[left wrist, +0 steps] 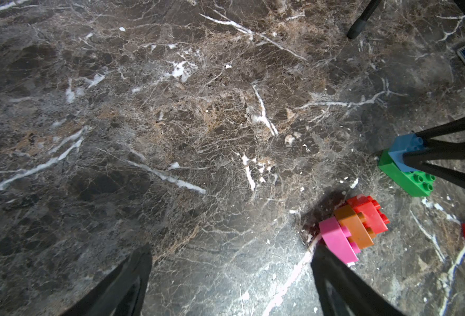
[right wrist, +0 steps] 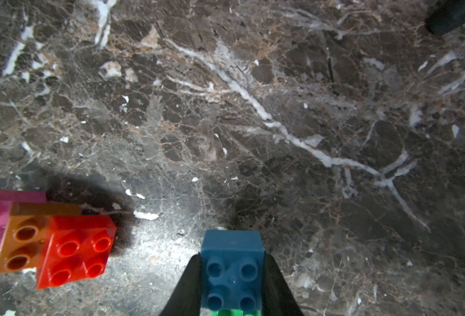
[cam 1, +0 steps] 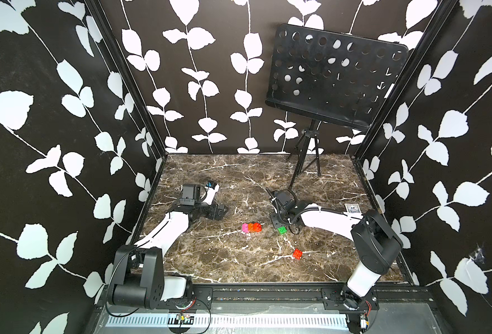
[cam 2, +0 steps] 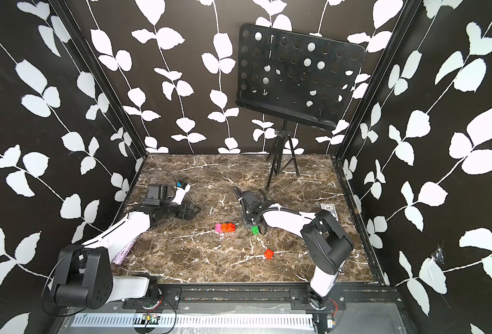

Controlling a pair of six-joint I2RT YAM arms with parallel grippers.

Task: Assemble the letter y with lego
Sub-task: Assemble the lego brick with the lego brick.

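Six lego bricks are on the marble table (cam 1: 216, 260), so let's count them off. One pink brick (left wrist: 338, 240), one orange brick (left wrist: 356, 228) and one red brick (left wrist: 369, 212) are joined in a staggered row. That row sits studs up near the middle of the table.

Just to the right of it the right gripper (right wrist: 231, 255) is down low, clamped tight on the one blue brick (right wrist: 231, 276). A black finger presses each side of it. The blue brick sits on top of one end of the single green brick (left wrist: 406, 179), the long one. Four green studs at its other end are bare. In both top views only the green shows under the gripper, and the blue is hidden by it.

The second red brick (cam 1: 297, 254) lies alone, nearer and a little to the right, apart from everything else. That makes two reds and one of each other colour.

The left gripper (left wrist: 231, 250) sits to the left of the joined row. Its two fingers are spread wide with only bare marble between them, and it is holding nothing. Both fingertips are up above the table, well clear of the pink brick.

At the back, a little right of centre, stands one black perforated music stand (cam 1: 334, 78) on its tripod. One small card box (cam 1: 352, 208) lies on the right by the right arm.
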